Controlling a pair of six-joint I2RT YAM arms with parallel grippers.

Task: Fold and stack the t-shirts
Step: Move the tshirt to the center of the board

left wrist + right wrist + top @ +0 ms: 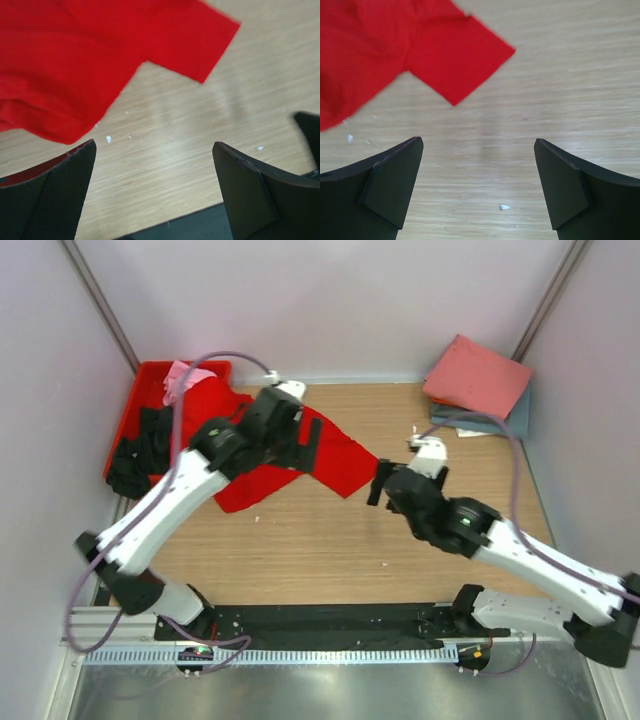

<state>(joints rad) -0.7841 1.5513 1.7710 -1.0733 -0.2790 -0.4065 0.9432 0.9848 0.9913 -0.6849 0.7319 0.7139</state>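
Note:
A bright red t-shirt (335,462) lies crumpled and unfolded on the wooden table, trailing from the crate toward the middle. My left gripper (305,445) is open and empty above it; in the left wrist view the shirt (75,65) lies ahead of the gripper (155,150). My right gripper (378,482) is open and empty just right of the shirt's sleeve tip; in the right wrist view the sleeve (457,55) is ahead of the gripper (479,145). A folded salmon pink shirt (478,375) lies on a grey-blue one (520,412) at the back right.
A red plastic crate (128,410) stands at the back left, holding a light pink shirt (180,380) and a black shirt (135,455). Small white specks (504,206) lie on the wood. Walls close in the back and sides.

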